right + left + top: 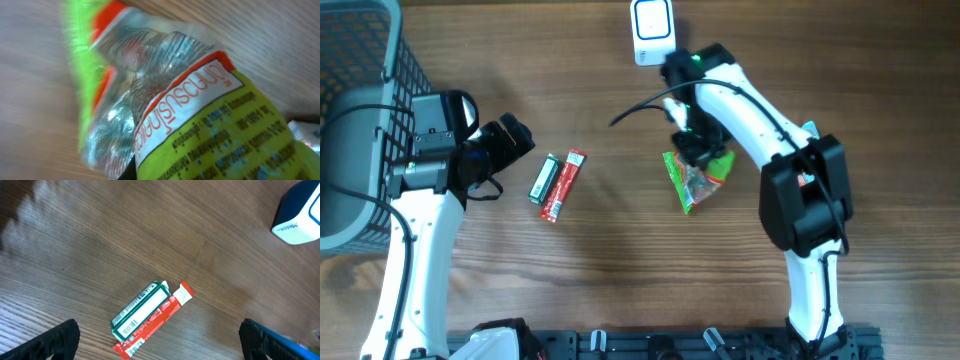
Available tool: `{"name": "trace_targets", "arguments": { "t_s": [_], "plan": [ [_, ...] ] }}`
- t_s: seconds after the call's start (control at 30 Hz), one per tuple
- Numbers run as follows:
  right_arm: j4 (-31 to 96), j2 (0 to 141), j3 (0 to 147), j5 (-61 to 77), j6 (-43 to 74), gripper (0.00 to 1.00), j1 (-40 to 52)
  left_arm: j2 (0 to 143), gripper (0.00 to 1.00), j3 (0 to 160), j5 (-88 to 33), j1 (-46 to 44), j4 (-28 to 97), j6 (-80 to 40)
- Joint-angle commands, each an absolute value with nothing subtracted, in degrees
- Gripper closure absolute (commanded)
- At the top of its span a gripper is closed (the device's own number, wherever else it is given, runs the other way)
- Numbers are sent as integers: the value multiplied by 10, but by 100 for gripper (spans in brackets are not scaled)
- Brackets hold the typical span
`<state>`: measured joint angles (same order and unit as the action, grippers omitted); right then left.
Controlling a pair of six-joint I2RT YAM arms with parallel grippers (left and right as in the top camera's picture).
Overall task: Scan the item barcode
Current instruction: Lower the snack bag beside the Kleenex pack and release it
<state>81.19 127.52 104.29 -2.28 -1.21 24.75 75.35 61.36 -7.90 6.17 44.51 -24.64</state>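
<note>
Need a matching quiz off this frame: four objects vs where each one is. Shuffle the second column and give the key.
Things:
1. snack bag
2. white scanner
3. basket
4. green pack

Places:
A. far left of the table, behind the left arm
B. flat on the wood, right beside the red pack
C. pinched in the right gripper
D. top edge of the overhead view, near the middle

Pairs: 1-C, 2-D, 3-A, 4-B

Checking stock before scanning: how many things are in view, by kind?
snack bag: 1
packs: 3, a green pack, a red pack and a light-blue and red pack partly under the right arm
scanner: 1
basket: 1
Total: 6
</note>
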Motion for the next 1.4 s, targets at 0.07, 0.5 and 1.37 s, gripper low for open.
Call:
{"name": "trace_targets", "arguments": {
  "t_s": [0.07, 0.5, 1.37],
  "plan": [
    [777, 1279, 971, -103, 44, 40, 173, 747, 0, 623, -74, 65, 444, -240],
    [761, 1213, 1044, 211, -2, 25, 168, 747, 0, 623, -74, 65, 444, -240],
    [583, 1214, 853, 50, 60, 52, 214, 747, 0, 623, -74, 65, 444, -240]
  ]
}}
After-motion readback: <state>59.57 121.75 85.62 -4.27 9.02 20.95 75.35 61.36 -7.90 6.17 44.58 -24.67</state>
